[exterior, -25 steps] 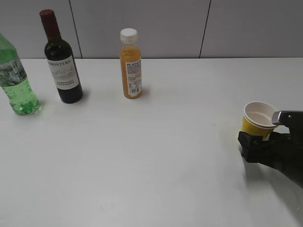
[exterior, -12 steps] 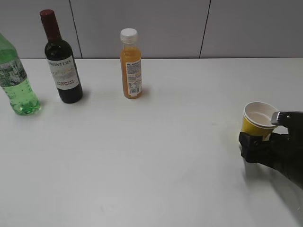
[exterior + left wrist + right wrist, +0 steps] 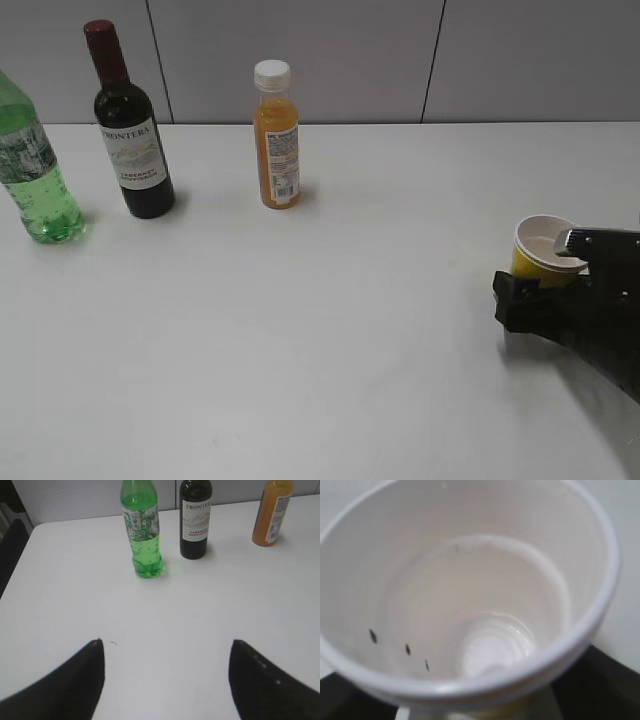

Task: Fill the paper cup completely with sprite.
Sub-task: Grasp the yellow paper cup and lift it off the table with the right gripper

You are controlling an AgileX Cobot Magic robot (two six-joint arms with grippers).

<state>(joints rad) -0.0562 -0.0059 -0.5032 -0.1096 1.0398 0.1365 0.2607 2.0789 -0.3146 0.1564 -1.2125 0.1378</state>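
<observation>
Change: your right tool (image 3: 545, 280), still open around the paper cup (image 3: 543, 247), has shifted slightly left over the last second | Cup: at the surface's (image 3: 350, 330) right edge, empty | Sprite (image 3: 142, 530): far left, untouched; left tool (image 3: 165, 675) released | Pouring not begun.

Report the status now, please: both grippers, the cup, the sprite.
Left gripper open, empty. Right gripper around paper cup, grip unconfirmed. Cup upright. Sprite untouched, beside wine bottle. Nothing in the way.
</observation>
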